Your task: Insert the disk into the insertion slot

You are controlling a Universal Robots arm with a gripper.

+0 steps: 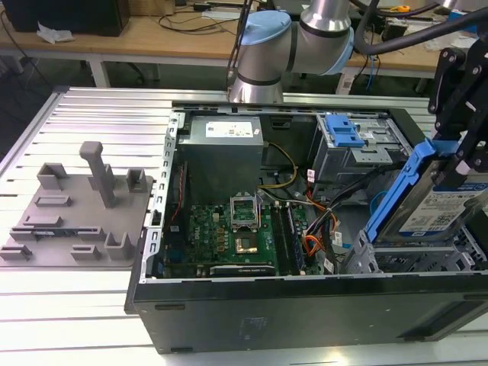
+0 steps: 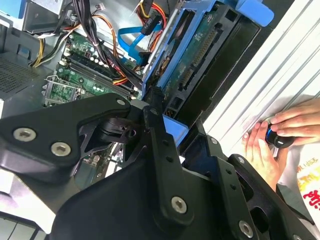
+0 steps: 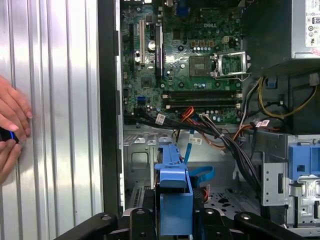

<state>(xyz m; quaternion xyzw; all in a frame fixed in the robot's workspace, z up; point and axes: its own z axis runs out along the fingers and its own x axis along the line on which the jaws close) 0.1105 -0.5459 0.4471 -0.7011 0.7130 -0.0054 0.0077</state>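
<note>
The black gripper (image 1: 460, 151) stood above the corner of the open black computer case (image 1: 305, 313) at the exterior view's right. Its fingers (image 3: 206, 222) were pressed against both sides of the disk (image 1: 446, 206), a flat silver hard drive with a white label in a bright blue plastic carrier, pinching its upper end. The disk hung tilted within the case opening, its lower end over the insertion slot (image 1: 408, 259), a boxy grey sheet-metal drive cage in that same case corner. Contact between disk and cage could not be determined. A taller silver cage (image 1: 358, 156) bearing a blue plastic clip (image 1: 343, 131) sat farther inside the case. A person's hands (image 2: 262, 150) rested on the ribbed metal table (image 1: 76, 305) just outside the case
</note>
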